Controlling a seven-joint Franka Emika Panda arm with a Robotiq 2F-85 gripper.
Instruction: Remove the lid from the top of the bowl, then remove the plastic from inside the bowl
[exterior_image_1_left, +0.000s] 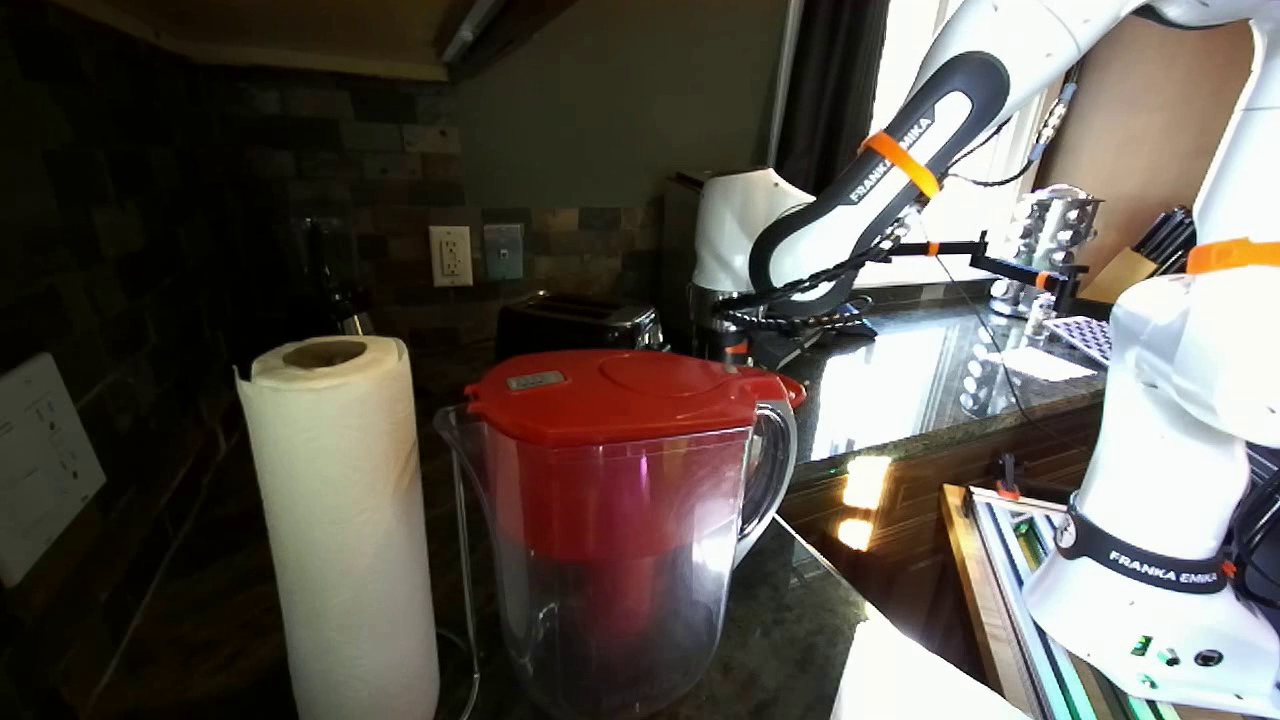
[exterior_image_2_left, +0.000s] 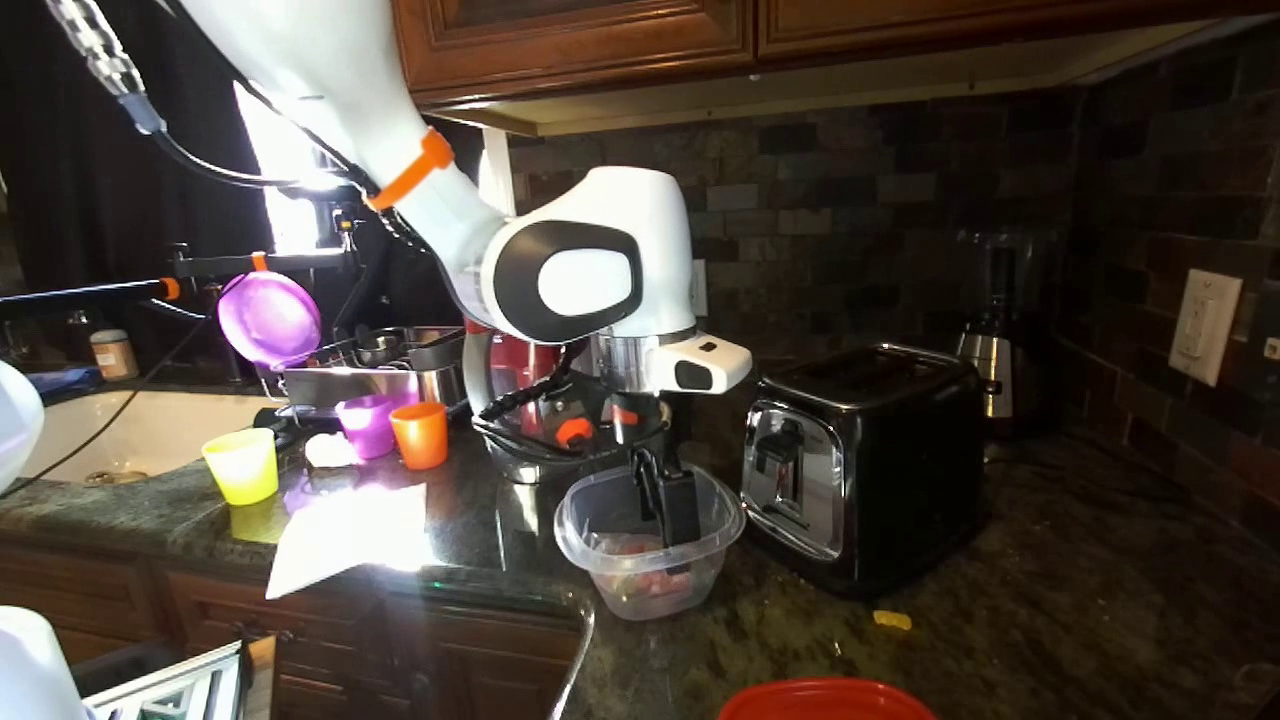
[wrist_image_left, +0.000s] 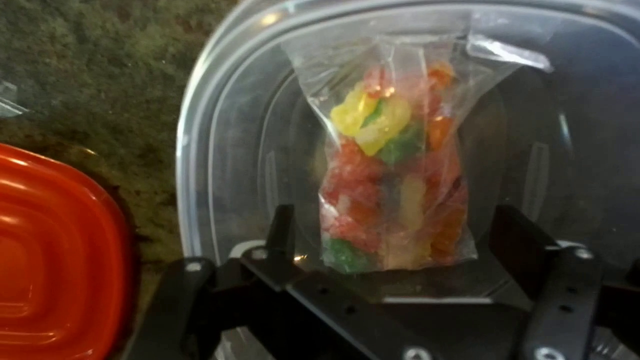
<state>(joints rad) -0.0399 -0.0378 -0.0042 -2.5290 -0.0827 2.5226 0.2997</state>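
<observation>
We count one clear bowl (wrist_image_left: 192, 165), one red lid (wrist_image_left: 55, 260) and one plastic bag (wrist_image_left: 395, 185) of sweets (wrist_image_left: 382, 127), which are too bunched for us to number. The lid lies off the bowl on the worktop (exterior_image_2_left: 1050, 610), and a strip of dark surface shows between their edges. The bag rests inside the bowl; in the wrist view we see a gap from each of its long sides to the bowl's walls. Our claw (wrist_image_left: 395, 215) reaches down within the rim, its two fingers (wrist_image_left: 281, 230) spread wide, one to each side of the bag, gripping nothing. Neither finger touches the bag.

In an exterior view we see one toaster (exterior_image_2_left: 900, 470) just beside the bowl, which stands near the worktop's front edge. One yellow cup (exterior_image_2_left: 242, 467), one purple cup (exterior_image_2_left: 367, 425) and one orange cup (exterior_image_2_left: 420, 436), three in all, stand apart from it. One red-topped pitcher (exterior_image_1_left: 620, 500) and one paper towel roll (exterior_image_1_left: 345, 520) stand upright near each other.
</observation>
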